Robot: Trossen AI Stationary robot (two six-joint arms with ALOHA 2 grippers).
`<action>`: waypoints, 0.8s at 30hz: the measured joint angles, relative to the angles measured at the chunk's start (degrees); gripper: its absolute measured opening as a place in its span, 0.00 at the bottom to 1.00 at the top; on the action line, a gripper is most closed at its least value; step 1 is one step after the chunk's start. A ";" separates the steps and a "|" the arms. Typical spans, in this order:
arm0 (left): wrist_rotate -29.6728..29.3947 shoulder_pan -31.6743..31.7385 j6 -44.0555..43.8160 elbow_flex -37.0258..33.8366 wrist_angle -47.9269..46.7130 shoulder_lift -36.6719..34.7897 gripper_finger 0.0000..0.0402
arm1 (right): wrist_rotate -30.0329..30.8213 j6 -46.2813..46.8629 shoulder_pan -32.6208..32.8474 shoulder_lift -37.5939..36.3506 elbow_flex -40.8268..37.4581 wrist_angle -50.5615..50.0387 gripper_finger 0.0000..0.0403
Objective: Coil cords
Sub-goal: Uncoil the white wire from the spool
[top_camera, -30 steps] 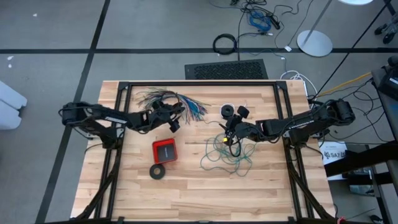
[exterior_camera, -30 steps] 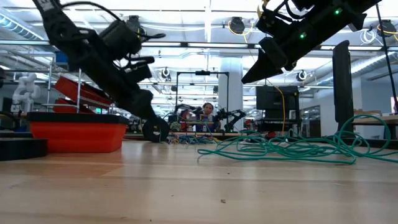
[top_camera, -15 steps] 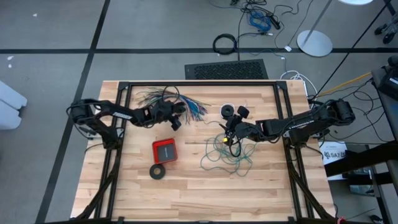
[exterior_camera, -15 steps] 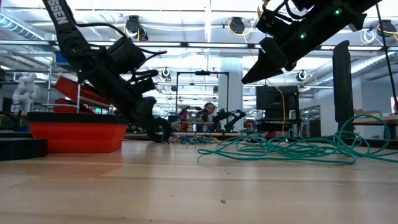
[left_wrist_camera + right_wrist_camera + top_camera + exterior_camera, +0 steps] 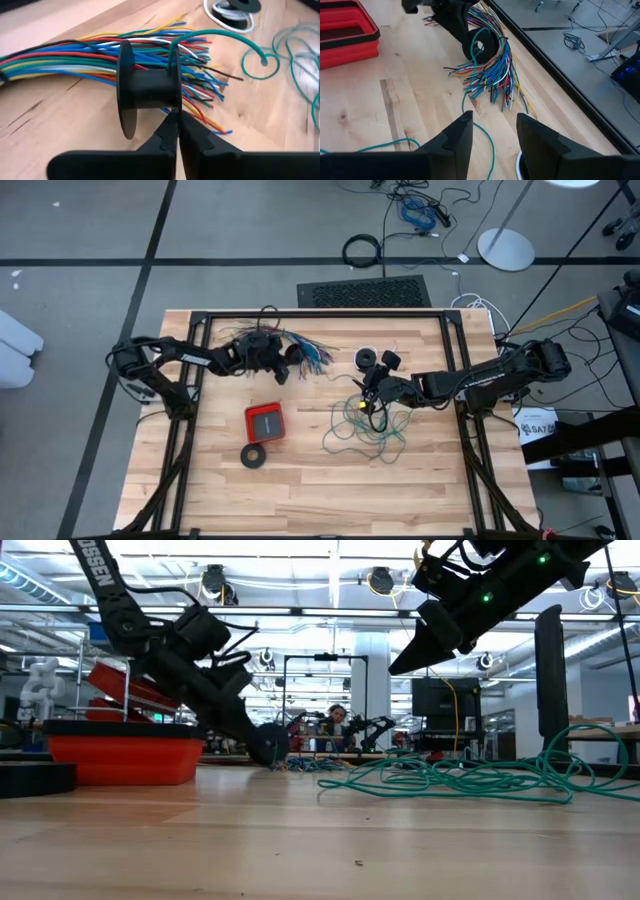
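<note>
Pale wooden planks made up the tabletop (image 5: pixel 300 490); at its left the left gripper (image 5: pixel 291 370) lay low with its jaws pressed together, tips at a black spool (image 5: pixel 147 92) resting on the fanned bundle of coloured wires (image 5: pixel 300 345); nearer the front sat a red tray (image 5: pixel 265 421) and a black ring (image 5: pixel 254 455) (flat on the wood); right of centre the teal-green wire (image 5: pixel 365 430) sprawled in a loose tangle, one end curling over the spool; the right gripper (image 5: pixel 368 393) hung above that tangle, jaws apart and empty; a white cord (image 5: pixel 368 358) lay just behind it.
</note>
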 joint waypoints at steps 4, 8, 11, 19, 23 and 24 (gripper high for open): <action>2.70 1.87 -5.74 0.00 0.36 0.00 0.02 | -0.02 0.17 0.00 0.00 0.00 -0.32 0.35; 11.09 4.30 -11.18 0.00 2.74 0.00 0.02 | -0.03 0.17 0.00 0.00 0.00 -0.32 0.35; 19.15 6.85 -13.91 0.00 2.34 0.00 0.02 | -0.05 0.17 0.00 0.00 0.00 -0.32 0.35; 24.86 11.77 -13.88 0.00 -5.73 -0.09 0.03 | -0.05 0.28 0.00 0.00 0.00 -0.30 0.35; 25.14 12.70 -13.94 0.00 -6.01 -0.07 0.10 | -0.05 1.11 0.00 0.00 0.00 -0.30 0.35; 25.14 12.90 -13.79 0.00 -6.18 -0.07 0.13 | -0.05 1.21 0.00 0.00 0.00 -0.30 0.35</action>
